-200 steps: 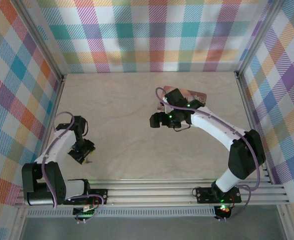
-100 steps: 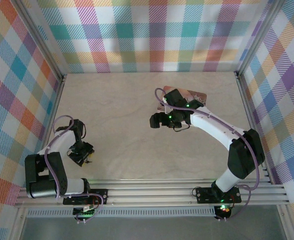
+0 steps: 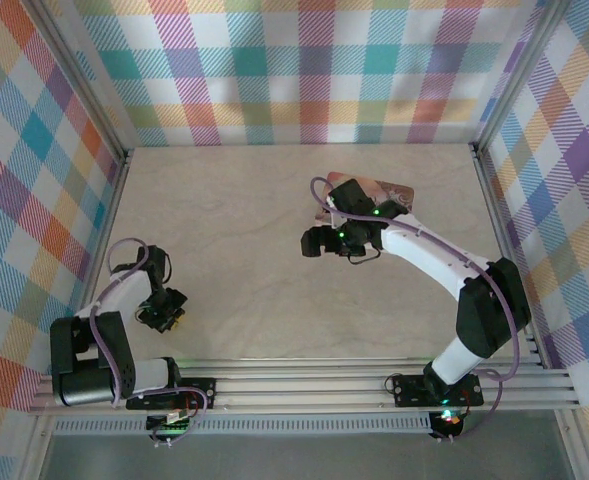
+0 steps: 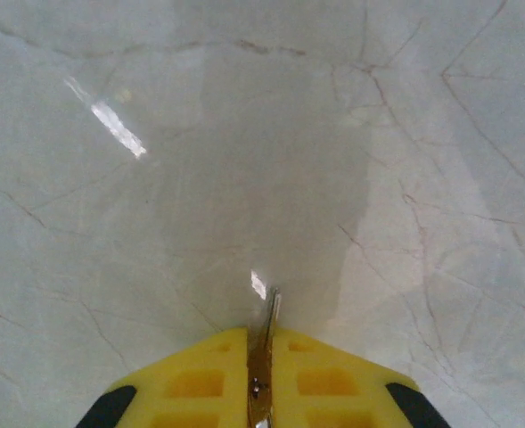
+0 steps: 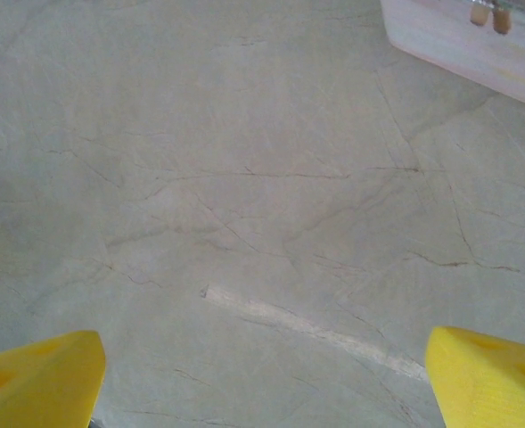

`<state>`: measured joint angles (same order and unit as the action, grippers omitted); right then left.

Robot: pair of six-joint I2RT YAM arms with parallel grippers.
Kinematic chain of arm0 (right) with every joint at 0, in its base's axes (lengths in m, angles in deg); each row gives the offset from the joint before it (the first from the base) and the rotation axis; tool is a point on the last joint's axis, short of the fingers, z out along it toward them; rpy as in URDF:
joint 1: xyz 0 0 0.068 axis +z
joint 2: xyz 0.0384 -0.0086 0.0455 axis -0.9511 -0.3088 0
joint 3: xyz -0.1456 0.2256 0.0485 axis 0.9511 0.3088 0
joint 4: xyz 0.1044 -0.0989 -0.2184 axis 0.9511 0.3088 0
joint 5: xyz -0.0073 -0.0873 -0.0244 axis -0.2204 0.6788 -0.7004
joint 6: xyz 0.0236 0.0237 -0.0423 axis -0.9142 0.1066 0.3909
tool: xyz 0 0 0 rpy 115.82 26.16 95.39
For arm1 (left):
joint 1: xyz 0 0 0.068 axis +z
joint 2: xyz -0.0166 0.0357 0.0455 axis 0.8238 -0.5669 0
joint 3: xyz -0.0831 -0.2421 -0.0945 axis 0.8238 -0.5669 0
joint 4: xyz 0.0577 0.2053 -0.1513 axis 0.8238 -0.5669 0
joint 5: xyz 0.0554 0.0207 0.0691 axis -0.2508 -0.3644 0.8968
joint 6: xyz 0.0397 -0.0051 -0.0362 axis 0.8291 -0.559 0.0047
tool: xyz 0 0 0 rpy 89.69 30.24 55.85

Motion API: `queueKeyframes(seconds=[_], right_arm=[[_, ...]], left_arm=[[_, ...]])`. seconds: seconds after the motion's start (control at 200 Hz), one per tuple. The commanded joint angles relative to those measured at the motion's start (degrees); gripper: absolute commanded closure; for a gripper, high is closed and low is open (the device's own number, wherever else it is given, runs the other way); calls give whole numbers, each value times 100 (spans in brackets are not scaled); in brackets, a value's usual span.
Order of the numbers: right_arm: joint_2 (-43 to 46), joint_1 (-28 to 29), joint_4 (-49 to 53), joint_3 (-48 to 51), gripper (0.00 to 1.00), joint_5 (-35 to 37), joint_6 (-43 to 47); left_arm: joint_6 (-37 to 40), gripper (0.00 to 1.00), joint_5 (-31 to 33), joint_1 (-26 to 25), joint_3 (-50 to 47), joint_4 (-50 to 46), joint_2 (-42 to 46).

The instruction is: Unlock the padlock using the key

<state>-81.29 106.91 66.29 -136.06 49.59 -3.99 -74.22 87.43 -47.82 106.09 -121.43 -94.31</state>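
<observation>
On the table (image 3: 244, 220), the right gripper (image 5: 264, 370) hangs with its jaws wide apart toward the far right. The pale block (image 5: 449, 40) beyond it may hold the padlock; I cannot tell. Near the near-left corner, the left gripper (image 4: 260, 357) is clamped on the key (image 4: 269, 312). The pickup is not done yet, and the key is still to be lifted and carried across, blade forward.

the left arm (image 3: 117, 297) and right arm (image 3: 434, 255) wear white shells with black joints, a lilac cable (image 3: 321, 190) looping beside each. the left claw (image 3: 164, 318) and right claw (image 3: 314, 241) are black, tipped by yellow fingers (image 4: 200, 383) with moulded rectangular recesses. a green light (image 3: 342, 234) glows behind the right claw.
</observation>
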Motion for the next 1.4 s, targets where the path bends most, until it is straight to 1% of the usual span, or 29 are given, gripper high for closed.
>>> queueKeyframes(seconds=[0.0, 0.085, 0.175, 0.24, 0.32, 0.395, 0.52, 0.605, 0.715, 0.765, 0.8, 0.83, 0.91, 0.98, 1.07, 1.165, 1.295, 1.395], right_arm=[[100, -169, -136, 141, 7, -213, -160], [100, -244, -201, 216, 7, -306, -231], [108, -263, -218, 269, 7, -308, -249], [100, -282, -254, 304, 7, -349, -283], [71, -307, -293, 339, 7, -449, -336], [39, -341, -326, 383, 7, -524, -392], [14, -404, -381, 484, 7, -649, -461], [20, -521, -436, 597, 7, -774, -541], [190, -981, -747, 1028, 8, -1357, -864], [324, -1191, -838, 1243, 9, -1486, -920], [417, -1295, -825, 1344, 10, -1499, -886], [491, -1361, -772, 1398, 11, -1475, -815], [622, -1406, -550, 1484, 14, -1299, -590], [695, -1407, -505, 1643, 20, -1273, -514], [763, -1378, -627, 1943, 29, -1297, -543], [713, -1249, -619, 1996, 41, -1137, -443], [351, -967, -367, 1536, 52, -726, -186], [-84, -740, -232, 1088, 61, -383, -135]], left_arm=[[-198, 92, -604, -152, -198, 112, 268], [-502, 92, -657, -413, -129, 70, 555], [-900, 92, -586, -837, 20, 156, 725], [-1158, 92, -452, -1291, 173, 280, 700], [-1377, 92, -205, -1906, 511, 371, 422], [-1464, 92, 0, -2544, 954, 454, -32], [-1355, 89, 174, -3665, 1968, 657, -1212], [-983, 86, 65, -4355, 2969, 717, -2092], [-237, 81, 54, -5003, 4365, 324, -3156], [52, 79, 113, -5143, 4772, 150, -3470], [177, 76, 110, -5186, 4906, 98, -3572], [240, 72, 92, -5186, 4921, 96, -3622], [372, 58, 174, -5171, 4820, 96, -3586], [415, 52, 238, -5127, 4689, 53, -3472], [356, 49, 259, -5025, 4404, 115, -3240], [85, 48, 94, -4885, 4108, 220, -3017], [-252, 48, -232, -4814, 3838, 409, -2927], [-294, 48, -551, -4815, 3694, 668, -2943]])
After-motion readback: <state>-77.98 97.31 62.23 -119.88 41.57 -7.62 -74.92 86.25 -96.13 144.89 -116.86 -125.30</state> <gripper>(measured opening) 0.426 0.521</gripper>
